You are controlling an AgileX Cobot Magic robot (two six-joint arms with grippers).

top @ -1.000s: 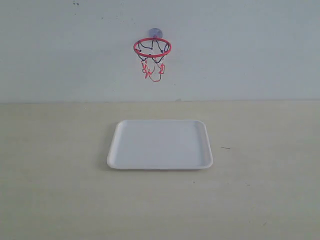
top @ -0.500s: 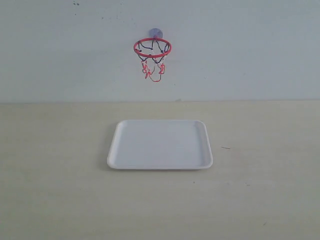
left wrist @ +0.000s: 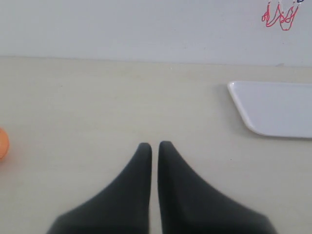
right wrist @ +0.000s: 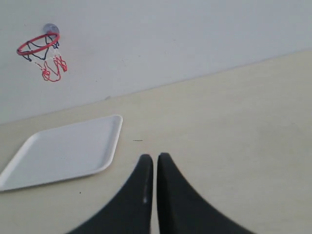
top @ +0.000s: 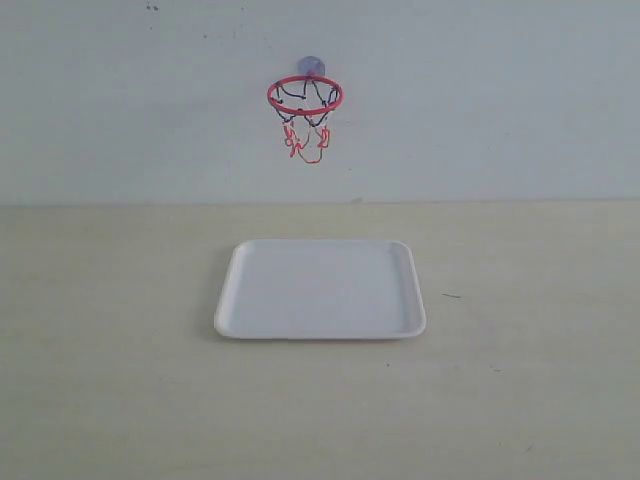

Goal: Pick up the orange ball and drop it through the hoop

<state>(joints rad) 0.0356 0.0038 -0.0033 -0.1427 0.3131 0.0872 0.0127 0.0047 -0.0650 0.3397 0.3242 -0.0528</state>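
Note:
The hoop (top: 305, 95), with its red ring and black-and-red net, hangs on the back wall above the white tray (top: 320, 288); it also shows in the right wrist view as the hoop (right wrist: 39, 46). The orange ball (left wrist: 2, 144) peeks in at the edge of the left wrist view, resting on the table well away from my left gripper (left wrist: 155, 145), which is shut with nothing held. My right gripper (right wrist: 152, 156) is shut too, empty, in the air well away from the tray (right wrist: 63, 151). Neither gripper appears in the exterior view, and the ball is out of sight there.
The tray (left wrist: 273, 109) lies empty on the beige table (top: 120, 380), under the hoop. Only the net's lower red strands (left wrist: 280, 17) show in the left wrist view. A pale wall (top: 500, 100) closes off the table's far edge.

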